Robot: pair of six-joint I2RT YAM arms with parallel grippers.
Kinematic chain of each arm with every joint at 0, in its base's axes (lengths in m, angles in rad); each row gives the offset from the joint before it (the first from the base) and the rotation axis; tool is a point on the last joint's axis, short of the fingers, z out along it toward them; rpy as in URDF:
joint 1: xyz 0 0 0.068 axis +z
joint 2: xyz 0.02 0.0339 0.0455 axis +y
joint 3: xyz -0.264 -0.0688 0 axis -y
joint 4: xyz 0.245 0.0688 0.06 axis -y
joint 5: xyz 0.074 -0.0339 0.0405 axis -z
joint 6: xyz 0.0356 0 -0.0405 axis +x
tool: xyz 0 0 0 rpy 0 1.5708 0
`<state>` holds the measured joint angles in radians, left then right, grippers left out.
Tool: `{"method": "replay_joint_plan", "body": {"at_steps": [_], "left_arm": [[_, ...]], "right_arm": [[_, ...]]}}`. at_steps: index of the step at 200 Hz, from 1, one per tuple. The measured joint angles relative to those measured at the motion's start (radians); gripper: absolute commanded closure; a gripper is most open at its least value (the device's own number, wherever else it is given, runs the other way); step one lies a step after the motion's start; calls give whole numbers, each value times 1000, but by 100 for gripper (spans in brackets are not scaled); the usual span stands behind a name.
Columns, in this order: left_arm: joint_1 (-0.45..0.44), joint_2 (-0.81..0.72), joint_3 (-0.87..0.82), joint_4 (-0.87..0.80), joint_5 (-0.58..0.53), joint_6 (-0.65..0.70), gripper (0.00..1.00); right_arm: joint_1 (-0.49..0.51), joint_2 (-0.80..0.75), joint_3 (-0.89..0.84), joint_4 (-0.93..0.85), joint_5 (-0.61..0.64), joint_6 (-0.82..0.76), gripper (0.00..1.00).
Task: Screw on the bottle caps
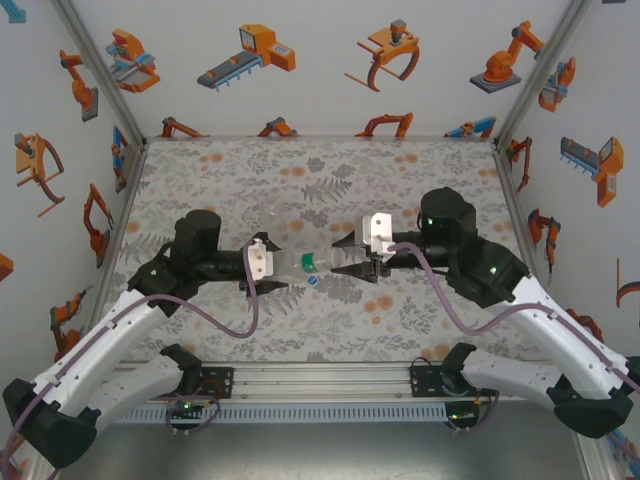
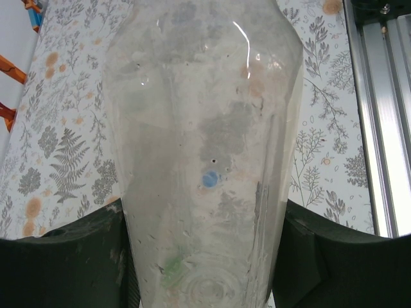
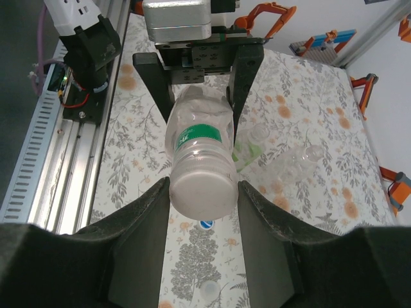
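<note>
Right now your labelled bottle [image 1: 312,263] hangs sideways above the flowered tabletop [image 1: 400,330] and looks empty. Another clear bottle [image 3: 302,155] lies on that surface, and a blue cap [image 3: 207,224] sits beneath the held one. Robot cartoons cover the walls [image 1: 300,60]. Your left gripper [image 1: 283,266] and right gripper [image 1: 352,262] each clamp one end.

Floral, perhaps cloth, table cover [image 1: 330,175]; robot-print walls [image 1: 320,95]
</note>
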<state>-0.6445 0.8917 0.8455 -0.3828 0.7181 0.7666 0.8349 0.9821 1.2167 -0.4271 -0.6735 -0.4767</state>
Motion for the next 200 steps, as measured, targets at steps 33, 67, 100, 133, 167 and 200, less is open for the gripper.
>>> {"method": "replay_joint_plan", "body": {"at_steps": [33, 67, 100, 133, 167, 200], "left_arm": [[-4, 1, 5, -16, 6, 8, 100], [-11, 10, 6, -39, 13, 16, 100], [-13, 17, 12, -54, 19, 20, 100], [-15, 19, 17, -65, 24, 26, 100], [-15, 26, 22, -89, 36, 29, 100], [-15, 30, 29, -101, 50, 29, 100]], "right_arm": [[4, 21, 38, -58, -18, -28, 83], [11, 24, 42, -96, -18, -50, 83], [18, 24, 42, -108, -14, -68, 83], [37, 24, 43, -108, -10, -95, 84], [48, 30, 51, -130, -6, -117, 84], [63, 43, 82, -169, 6, -143, 86]]}}
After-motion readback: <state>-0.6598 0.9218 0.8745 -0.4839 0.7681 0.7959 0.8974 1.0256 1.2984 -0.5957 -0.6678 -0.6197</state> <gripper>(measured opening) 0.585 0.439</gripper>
